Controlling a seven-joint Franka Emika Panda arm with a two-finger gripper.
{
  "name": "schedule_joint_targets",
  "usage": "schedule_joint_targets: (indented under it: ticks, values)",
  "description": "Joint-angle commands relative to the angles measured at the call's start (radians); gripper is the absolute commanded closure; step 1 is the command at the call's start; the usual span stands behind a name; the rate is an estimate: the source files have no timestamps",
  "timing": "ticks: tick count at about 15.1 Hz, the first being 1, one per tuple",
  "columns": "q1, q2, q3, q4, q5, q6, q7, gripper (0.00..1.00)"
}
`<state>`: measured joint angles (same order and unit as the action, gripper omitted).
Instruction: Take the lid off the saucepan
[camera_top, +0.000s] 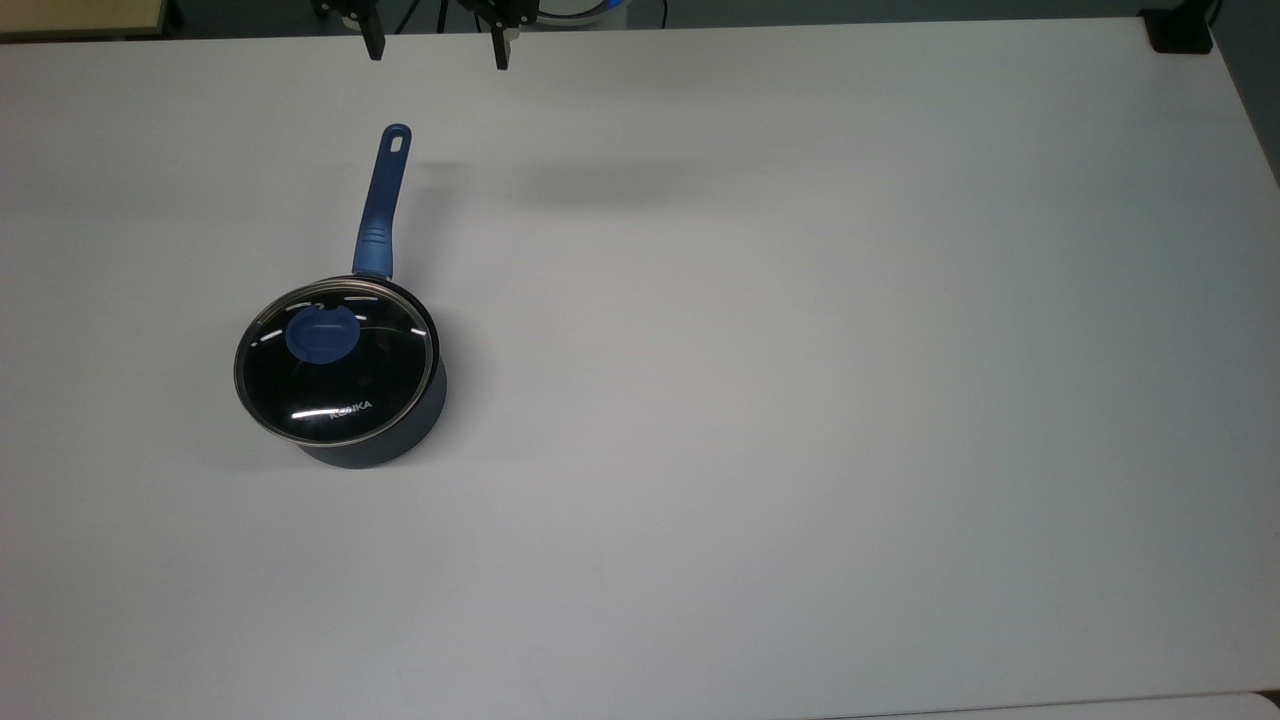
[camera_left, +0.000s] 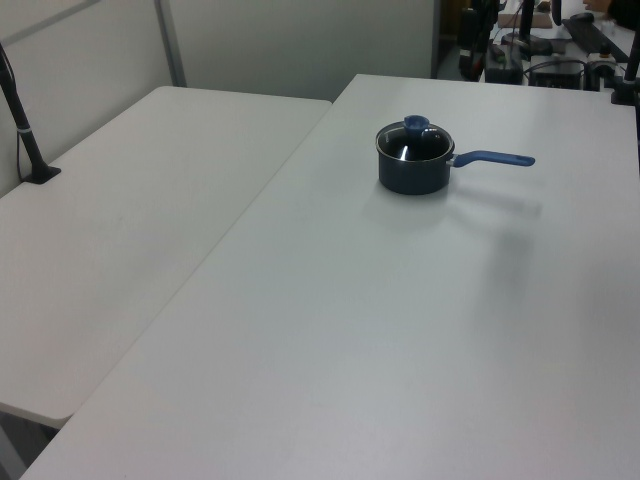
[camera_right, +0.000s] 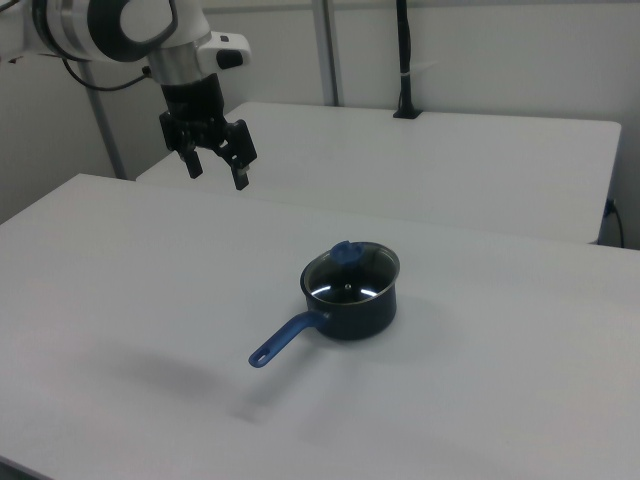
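1. Currently, the saucepan (camera_top: 385, 420) is set on the white table (camera_top: 800, 400), nearer the top view's left edge, with its blue handle (camera_top: 383, 200) pointed toward the far edge.
2. The lid (camera_top: 335, 372) is seated on the saucepan's rim.
3. The gripper (camera_right: 215, 172) is held high above the table, fingers (camera_right: 240, 178) spread apart, nothing between them.
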<state>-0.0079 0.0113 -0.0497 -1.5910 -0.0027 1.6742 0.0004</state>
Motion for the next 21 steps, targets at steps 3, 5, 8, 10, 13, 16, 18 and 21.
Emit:
schedule_joint_targets:
  ticks: [3, 5, 8, 10, 13, 16, 18, 21]
  values:
    - [-0.023, -0.019, -0.039, -0.024, -0.002, 0.019, -0.081, 0.00]
    - [-0.079, 0.002, -0.056, -0.023, 0.001, 0.028, -0.213, 0.00]
    - [-0.136, 0.073, -0.058, -0.007, 0.000, 0.096, -0.335, 0.00]
    - [-0.167, 0.120, -0.058, -0.007, 0.004, 0.223, -0.253, 0.00]
    - [-0.159, 0.235, -0.052, -0.007, 0.001, 0.397, -0.041, 0.00]
    - [-0.123, 0.318, -0.044, -0.006, -0.005, 0.505, 0.048, 0.00]
    - [-0.109, 0.364, -0.044, -0.006, -0.042, 0.557, 0.090, 0.00]
    - [-0.107, 0.401, -0.042, -0.004, -0.097, 0.596, 0.148, 0.00]
